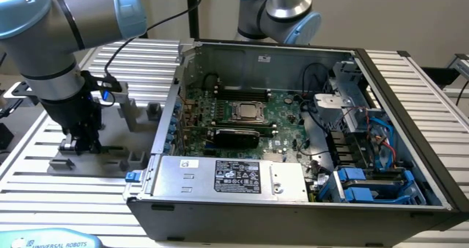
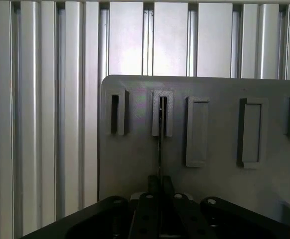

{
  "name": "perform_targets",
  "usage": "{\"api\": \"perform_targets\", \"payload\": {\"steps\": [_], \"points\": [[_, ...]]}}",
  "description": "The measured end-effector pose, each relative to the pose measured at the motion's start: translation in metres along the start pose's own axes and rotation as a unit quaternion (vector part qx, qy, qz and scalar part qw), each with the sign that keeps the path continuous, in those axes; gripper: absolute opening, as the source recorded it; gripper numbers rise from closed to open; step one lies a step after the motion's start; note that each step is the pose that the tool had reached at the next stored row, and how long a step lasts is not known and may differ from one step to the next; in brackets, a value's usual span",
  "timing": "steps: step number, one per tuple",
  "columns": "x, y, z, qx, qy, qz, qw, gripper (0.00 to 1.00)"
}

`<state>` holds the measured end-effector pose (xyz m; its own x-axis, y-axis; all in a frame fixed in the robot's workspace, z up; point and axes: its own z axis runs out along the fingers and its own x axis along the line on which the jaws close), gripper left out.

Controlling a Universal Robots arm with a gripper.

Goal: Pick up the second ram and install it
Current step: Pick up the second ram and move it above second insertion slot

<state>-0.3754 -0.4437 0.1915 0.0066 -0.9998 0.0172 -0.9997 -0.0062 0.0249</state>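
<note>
Two pictures tell different things. From the wrist, the second ram [image 2: 159, 149] looks like a thin line (we see its edge). One end of it sits in a slot block [image 2: 168, 117] on the grey plate [image 2: 130, 169]. The claw [image 2: 160, 180] is closed on the ram, pinching its other end. From outside, the claw [image 1: 79, 144] reaches down onto the plate. The open computer case [image 1: 293, 215] sits just beside the plate, with the big green board [image 1: 286, 113] inside.

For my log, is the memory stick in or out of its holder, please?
In: the memory stick stands on edge, one end seated in a grey holder.
</note>
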Motion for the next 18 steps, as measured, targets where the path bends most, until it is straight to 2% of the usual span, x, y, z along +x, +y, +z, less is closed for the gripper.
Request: {"api": "perform_targets", "payload": {"steps": [8, 14, 18], "points": [[0.0000, 0.0001, 0.0000, -0.0003, 0.0052, 0.011, 0.9999, 0.14], [-0.0001, 0.0001, -0.0021, 0.0003, 0.0054, 0.013, 0.9999, 0.14], [0.0001, 0.0002, -0.0086, 0.0003, 0.0054, 0.014, 0.9999, 0.14]]}}
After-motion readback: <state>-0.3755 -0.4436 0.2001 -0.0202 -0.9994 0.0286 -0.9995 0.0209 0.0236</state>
